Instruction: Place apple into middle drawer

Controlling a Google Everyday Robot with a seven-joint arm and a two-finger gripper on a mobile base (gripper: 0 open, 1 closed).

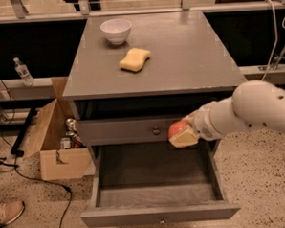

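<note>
Your jaws are clenched on the apple (177, 129), which shows red at the left of the gripper (182, 135) with a tan pad pressed against its lower right side. You have the gripper hanging above the rear right part of the middle drawer (150, 175), clear of the drawer's floor. The white arm (250, 111) reaches in from the drawer's right.

The middle drawer is pulled fully out toward you, and its grey box stands open. Its front panel is nearest the camera.

Directly above the drawer's back edge sits a closed drawer front (124, 130). Its round knob (156, 131) is just left of the apple, and the two do not touch.

Higher above the drawer is the grey worktop (192, 51). A yellow sponge (134, 59) lies on it above the drawer's left half. A white bowl (115, 30) stands farther back and to the left of the sponge, apart from it.

To the drawer's left, on the floor, is an open cardboard box (63, 161). A shoe (8, 212) lies farther left and nearer the camera.
</note>
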